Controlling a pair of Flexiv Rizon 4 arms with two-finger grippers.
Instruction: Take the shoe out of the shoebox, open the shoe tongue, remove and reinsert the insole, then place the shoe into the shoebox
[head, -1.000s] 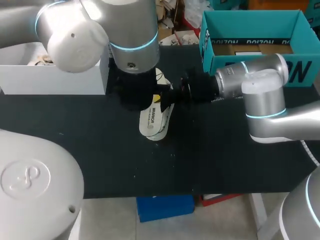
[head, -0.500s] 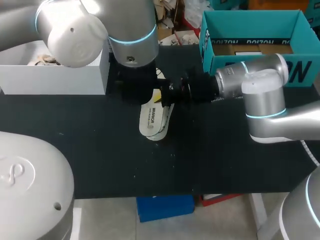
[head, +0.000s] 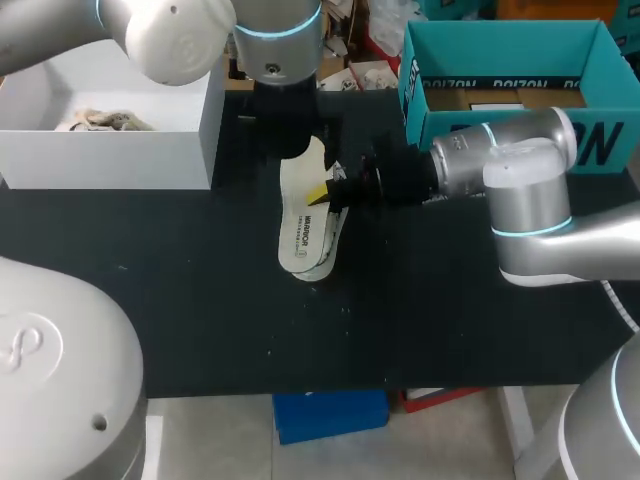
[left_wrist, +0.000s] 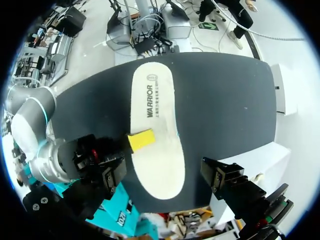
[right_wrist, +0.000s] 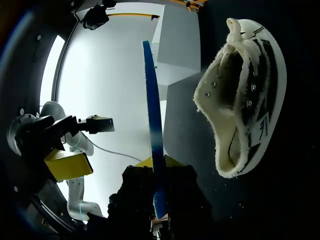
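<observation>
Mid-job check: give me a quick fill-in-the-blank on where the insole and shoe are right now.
The hand gripping the insole is my ___ one.
The shoe lies out on the black ___.
The insole's top is white; its underside is ___.
Missing words: right; table; blue.

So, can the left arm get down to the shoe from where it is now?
Probably not from straight above. The insole, held by the right gripper, lies between the left gripper and the shoe and hides it in the left wrist view. A side approach may be freer.
</observation>
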